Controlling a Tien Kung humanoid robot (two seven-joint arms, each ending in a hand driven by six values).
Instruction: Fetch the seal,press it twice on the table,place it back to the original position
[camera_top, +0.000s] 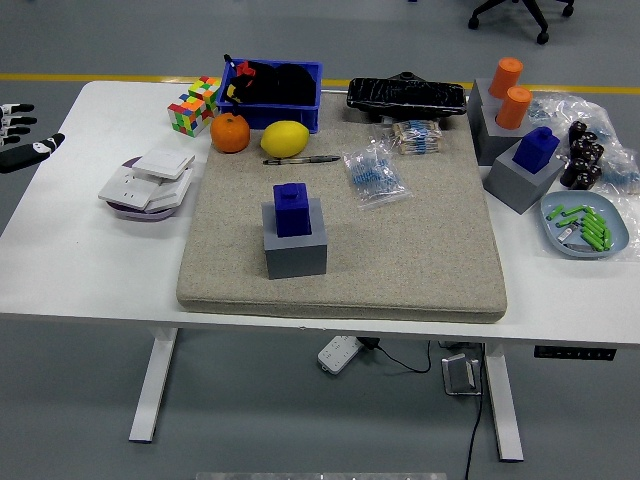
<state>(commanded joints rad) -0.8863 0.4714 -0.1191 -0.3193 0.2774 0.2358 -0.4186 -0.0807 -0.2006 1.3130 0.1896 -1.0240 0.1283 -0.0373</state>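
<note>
A blue seal (292, 209) stands upright in its grey block holder (295, 243) on the beige mat (420, 250), left of the mat's middle. My left hand (22, 134) shows only at the far left edge, beyond the table's left end and far from the seal. Its fingers are spread and hold nothing. My right hand is out of view.
A second blue seal (539, 147) in a grey holder (524, 180) and two orange cylinders (511, 92) stand at the right. A pen (302, 159), lemon (285, 138), orange (231, 132), blue bin (272, 93), puzzle cube (193, 105), white sockets (149, 183) and packets (373, 174) lie around.
</note>
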